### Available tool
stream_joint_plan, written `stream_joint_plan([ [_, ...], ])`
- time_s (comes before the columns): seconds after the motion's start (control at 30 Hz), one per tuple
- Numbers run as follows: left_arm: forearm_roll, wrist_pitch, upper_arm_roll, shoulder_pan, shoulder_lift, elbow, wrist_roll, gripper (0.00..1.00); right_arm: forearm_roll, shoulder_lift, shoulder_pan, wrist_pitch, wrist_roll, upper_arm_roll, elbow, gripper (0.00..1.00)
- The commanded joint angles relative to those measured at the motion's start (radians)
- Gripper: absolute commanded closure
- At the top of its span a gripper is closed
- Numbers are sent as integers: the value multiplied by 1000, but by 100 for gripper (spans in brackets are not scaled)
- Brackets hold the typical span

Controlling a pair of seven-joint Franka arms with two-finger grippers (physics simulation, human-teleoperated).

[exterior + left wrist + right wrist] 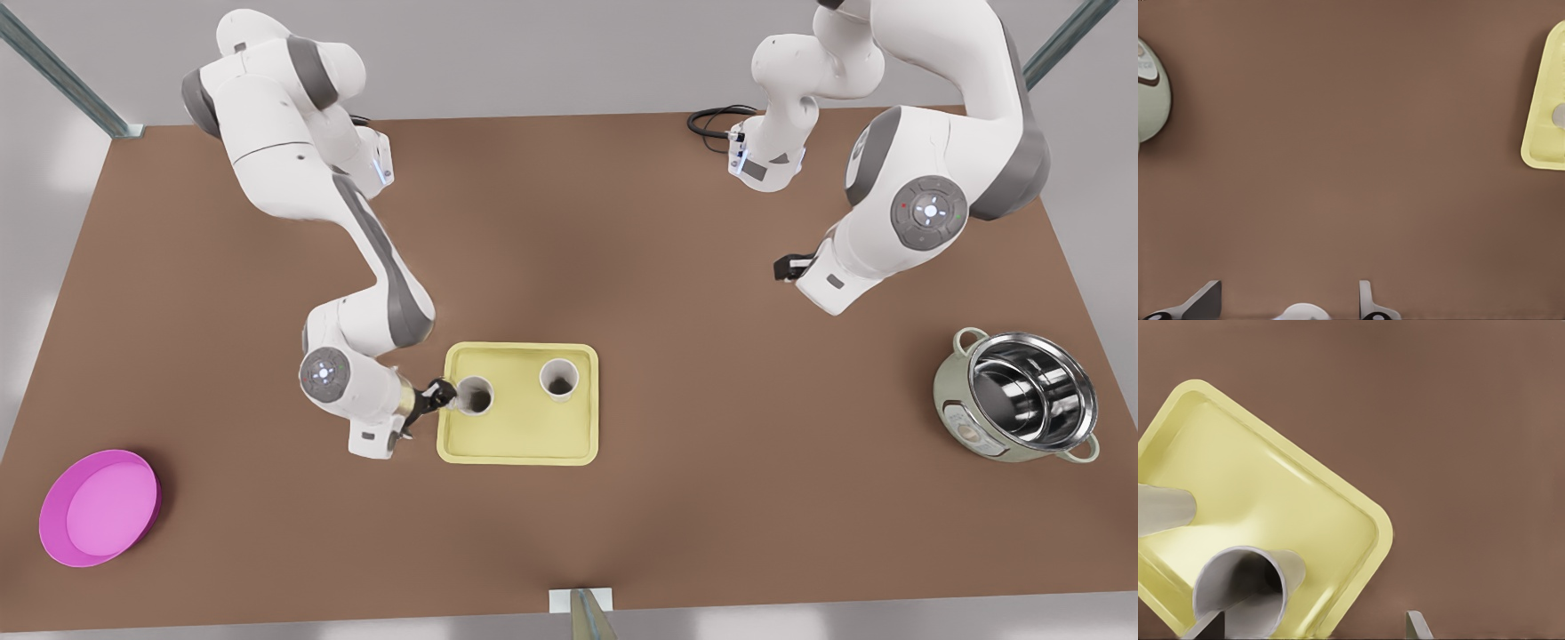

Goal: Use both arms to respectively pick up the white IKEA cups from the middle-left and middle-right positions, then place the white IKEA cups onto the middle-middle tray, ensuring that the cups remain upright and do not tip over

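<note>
Two white cups stand upright on the pale yellow tray [520, 440]. One cup [474, 396] is near the tray's edge on the front view's left, the other cup [559, 379] further to the front view's right. My right gripper [440, 394] is low beside the first cup [1248, 593], open, its fingers spread wide with one at its rim and the other out over bare table. The second cup [1165, 510] is beyond it. My left gripper [787, 267] hangs raised over bare table on the front view's right, open [1286, 303] and holding nothing, away from the tray [1545, 120].
A steel pot in a pale green shell [1018, 396] stands at the front view's right, seen also as the pot [1148, 93] in the left wrist view. A round magenta bowl [98, 507] sits at the near left corner. Brown table surrounds the tray.
</note>
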Motion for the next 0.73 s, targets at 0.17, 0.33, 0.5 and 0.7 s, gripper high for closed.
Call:
stream_joint_plan([
  [0.17, -46, -43, -3, 15, -1, 13, 122, 0, -182, -58, -62, -505, 199, -243, 174, 0],
  [0.33, -46, -43, -2, 16, -1, 15, 119, 0, -219, -391, -86, -657, 273, -191, 56, 0],
  [0.5, -46, -43, -2, 18, -1, 13, 119, 0, -217, -465, -149, -656, 272, -154, 1, 0],
  [0.7, -44, -44, -2, 18, 1, 15, 119, 0, -219, -459, -149, -651, 270, -154, 2, 0],
])
